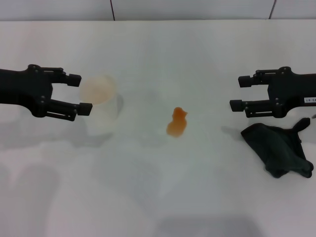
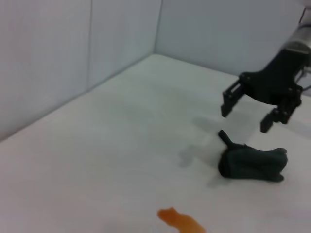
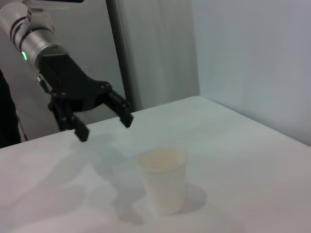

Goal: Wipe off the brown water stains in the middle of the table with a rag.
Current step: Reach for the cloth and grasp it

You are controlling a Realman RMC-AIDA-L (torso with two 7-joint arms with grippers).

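The orange-brown stain (image 1: 177, 123) lies in the middle of the white table (image 1: 197, 54); it also shows in the left wrist view (image 2: 181, 221). The black rag (image 1: 278, 148) lies crumpled at the right, also in the left wrist view (image 2: 250, 162). My right gripper (image 1: 236, 92) is open and empty, hovering just above and behind the rag; it shows in the left wrist view (image 2: 246, 115). My left gripper (image 1: 81, 93) is open and empty at the left, higher than the cup's rim; it shows in the right wrist view (image 3: 103, 124).
A white paper cup (image 1: 101, 108) stands upright left of the stain, next to my left gripper's fingertips, also in the right wrist view (image 3: 163, 180). Grey wall panels (image 2: 73, 48) rise behind the table.
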